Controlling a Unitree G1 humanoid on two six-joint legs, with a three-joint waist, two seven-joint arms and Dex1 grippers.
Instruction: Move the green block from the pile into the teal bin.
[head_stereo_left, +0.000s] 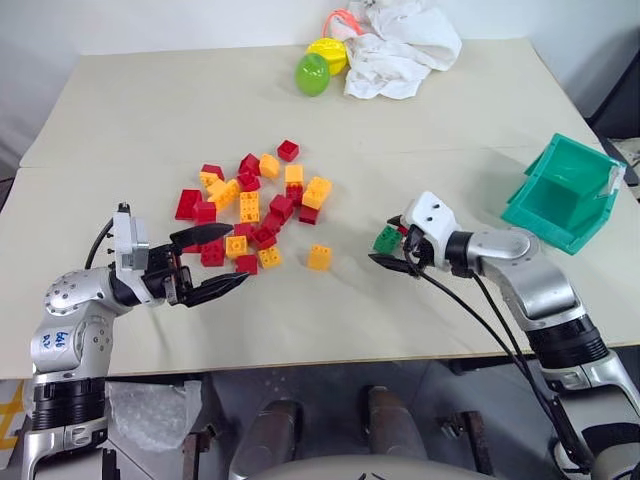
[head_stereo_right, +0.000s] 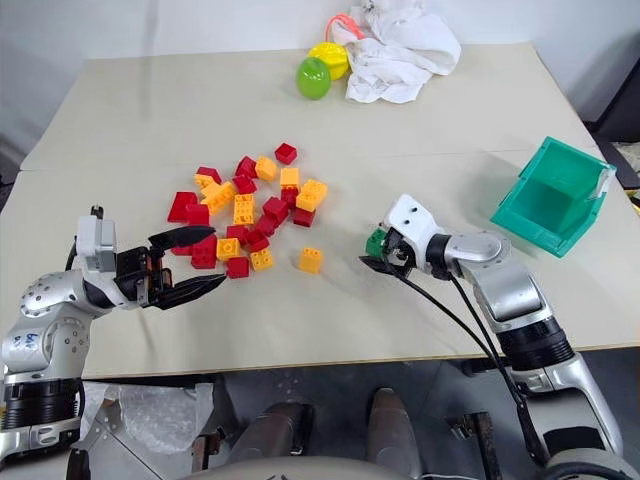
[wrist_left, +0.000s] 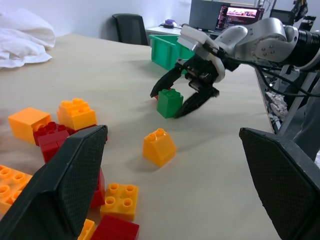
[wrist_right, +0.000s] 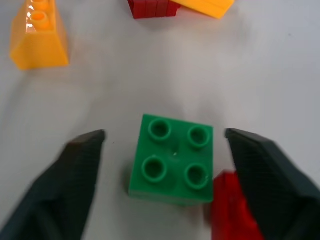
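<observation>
The green block is seen resting on the desk, right of centre in the head views, apart from the pile that is spread left of centre. It is roughly cube-shaped, so no long axis can be made out; it stands upright with its four studs facing up. A small red brick lies just beside one lower corner of it, touching or nearly so. A lone yellow-orange brick sits between the pile and the green block.

The right hand is placed around the green block, one black finger on either side. In the right wrist view a gap of bare desk is visible between each finger and the block's sides, so the hand is partly open and nothing is gripped.

The left hand is seen at the lower left of the head views, at the near edge of the pile, its two fingers spread wide and empty.

The teal bin stands at the right edge of the head views, well apart from the green block, its open front turned up and toward the left. At the top of the frame a lime-green egg, a yellow object and a crumpled white cloth are seen together.
</observation>
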